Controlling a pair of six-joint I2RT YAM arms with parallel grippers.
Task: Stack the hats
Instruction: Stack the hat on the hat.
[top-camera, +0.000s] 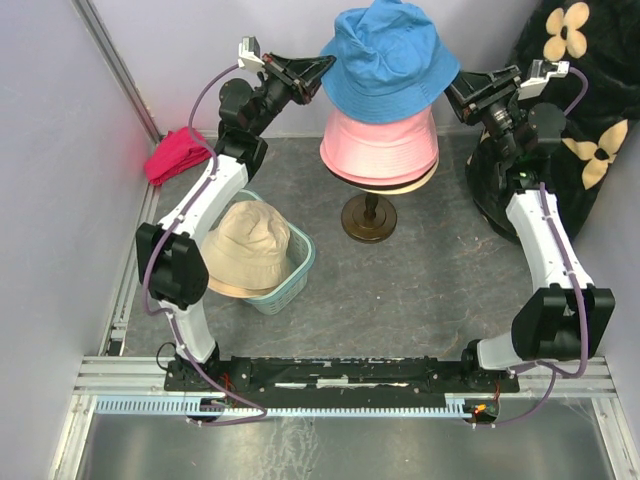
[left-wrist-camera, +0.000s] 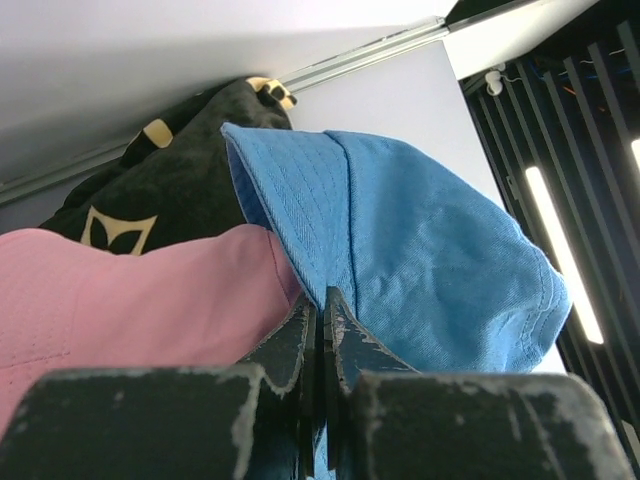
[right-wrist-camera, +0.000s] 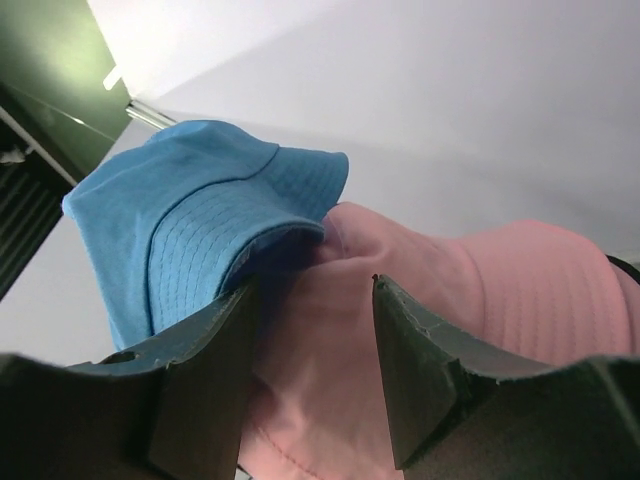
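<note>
Grey bench (top-camera: 420, 290) lies under me, with pale walls around it. Far left is a small red cloth bundle (top-camera: 178, 155).

My left tool (left-wrist-camera: 322, 300) is pressed together. It pinches the left edge of the brim of the soft blue cloth bucket hat (top-camera: 390, 55). I think I hold it there so the hat cannot slip off while it is set in place.

Below that arm, a beige cloth bucket hat (top-camera: 248, 245) rests crown up in a teal plastic basket (top-camera: 290, 285). I think it goes on later.

In the middle, a pink cloth bucket hat (top-camera: 380, 145) sits above a dark round stand (top-camera: 368, 220), crown up and brim down. The blue hat is on top of the pink one and looks tipped. Its crown points up and its open side points down. Its brim stretches side to side between my two tools.

My right tool (right-wrist-camera: 315, 285) is spread wide by the right side of the brim and holds nothing.

Far right is a black fuzzy cloth item with cream flowers (top-camera: 570, 90).
</note>
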